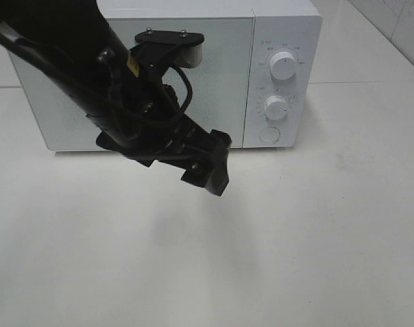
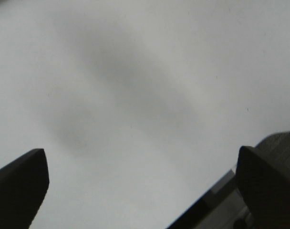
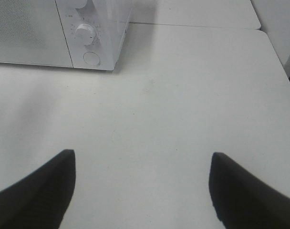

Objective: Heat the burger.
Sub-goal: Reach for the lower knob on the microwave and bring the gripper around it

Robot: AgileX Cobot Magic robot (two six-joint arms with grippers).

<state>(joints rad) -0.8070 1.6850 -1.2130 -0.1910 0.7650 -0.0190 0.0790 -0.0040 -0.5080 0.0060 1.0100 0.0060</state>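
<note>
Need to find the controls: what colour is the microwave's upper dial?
White upper dial, matching the microwave body; clearest in the exterior high view.

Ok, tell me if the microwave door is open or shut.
Shut. The microwave door lies flush with the control panel, no gap showing; the left arm hides part of it.

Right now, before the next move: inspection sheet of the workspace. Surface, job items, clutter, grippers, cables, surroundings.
Surface: white table, bare apart from the arm's shadow.
Job's things: burger not in view from any camera; microwave at the back of the table, door shut.
Clutter: nothing seen.
Grippers: left gripper open and empty, hanging in front of the microwave door; right gripper open and empty, over bare table.
Cables: black cable looped on the left arm.
Surroundings: pale tiles past the table's far right corner.
</note>
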